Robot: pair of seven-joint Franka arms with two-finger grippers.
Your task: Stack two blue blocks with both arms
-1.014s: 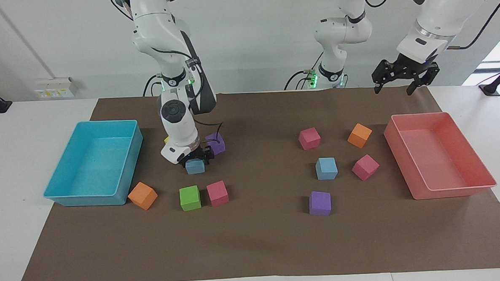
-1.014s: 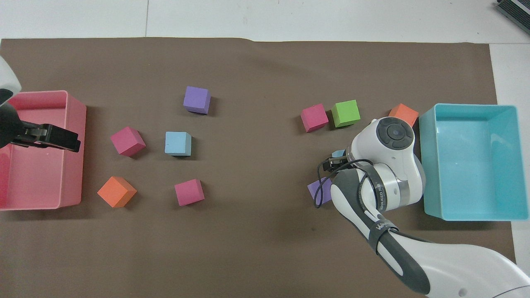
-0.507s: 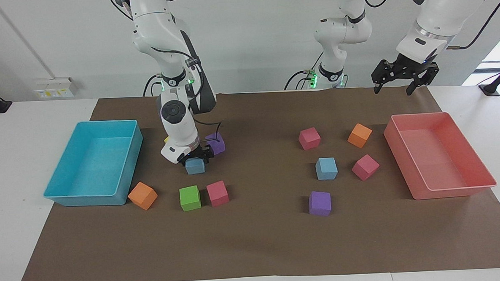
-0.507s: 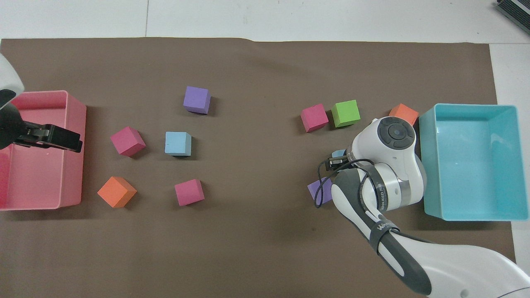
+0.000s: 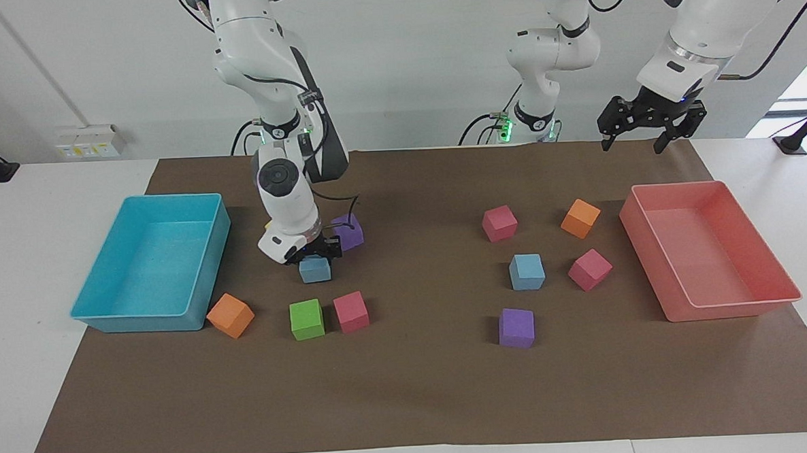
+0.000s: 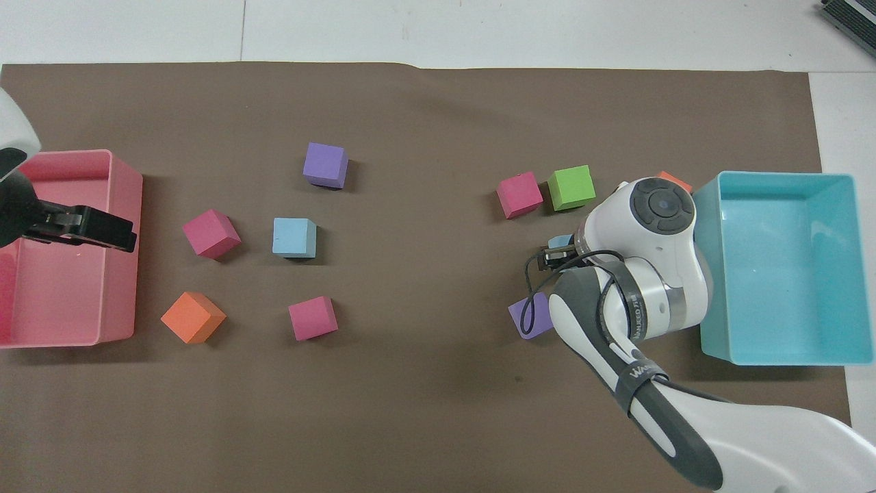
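Clamping the first blue block (image 5: 315,271) from above, the right gripper (image 5: 316,252) has its fingers grasping the block's upper sides. They cover its top, and I cannot tell whether its base touches the counter (image 5: 411,396). From overhead the white wrist hides nearly all of this block; only a sliver shows.

Toward the right arm's end stands the teal tray (image 5: 145,199), with an orange cube (image 5: 230,315) at its corner; overhead, the wrist covers most of that cube. A small yellow patch (image 5: 268,225) peeks from under the wrist, too little to identify. A purple cube (image 5: 351,233) sits just beside the gripper, partly crossed by a cable. The green cube (image 5: 307,319) and a pink cube (image 5: 351,312) lie farther from the robots than the clamped block.

The second blue block (image 5: 527,271) rests in plain view toward the left arm's end, well apart from the first. The left gripper (image 5: 633,146) waits raised over the pink tray (image 5: 734,304), fingers released and spread; the overhead view's edge cuts it off.
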